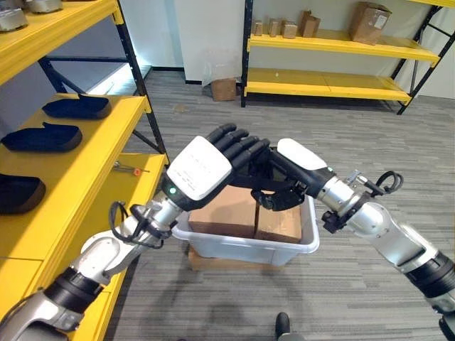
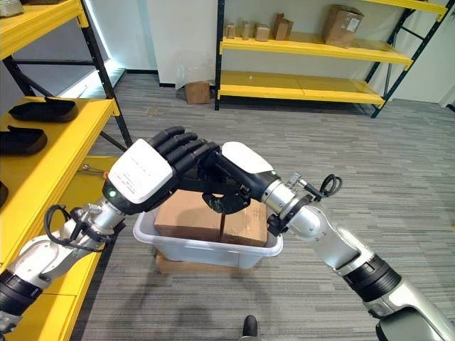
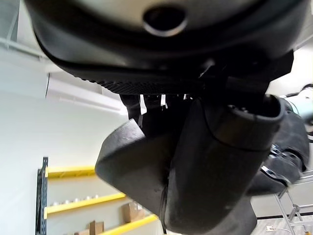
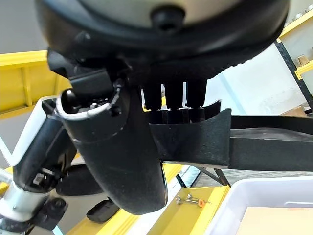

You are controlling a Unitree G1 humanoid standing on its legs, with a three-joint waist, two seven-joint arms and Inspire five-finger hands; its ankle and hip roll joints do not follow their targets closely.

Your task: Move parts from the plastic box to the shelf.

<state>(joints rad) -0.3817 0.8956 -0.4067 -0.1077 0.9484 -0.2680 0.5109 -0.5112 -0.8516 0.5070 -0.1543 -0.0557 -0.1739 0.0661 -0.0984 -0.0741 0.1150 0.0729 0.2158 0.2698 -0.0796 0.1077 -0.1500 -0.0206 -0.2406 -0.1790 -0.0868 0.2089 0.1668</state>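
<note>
**Both hands on a dark part above the plastic box**

The left hand [image 1: 201, 168] and the right hand [image 1: 298, 170] meet above the white plastic box [image 1: 245, 247], which sits on the grey floor [image 1: 341, 142] beside the near yellow shelf [image 1: 78, 177]. Between them is a dark moulded part [image 4: 195, 139], held clear of the box. In the right wrist view the right hand's fingers curl over the part's edge with the thumb under it, so that hand grips the part. In the left wrist view the same dark part [image 3: 146, 161] lies against the left hand, whose fingers are still spread over its top in the head views; the left hand is closing but does not hold it yet.

Inside the box lie 2 brown cardboard pieces [image 1: 234, 211], side by side. The box rests on a flat piece of cardboard [image 1: 213, 260].

On the near shelf lie 3 more dark parts [image 1: 43, 137], well apart from each other, and a small metal tool with an orange tip [image 1: 130, 168] lies nearer the box. A second yellow shelf [image 1: 334, 67] stands at the far wall, carrying several cardboard boxes [image 1: 370, 21]
</note>
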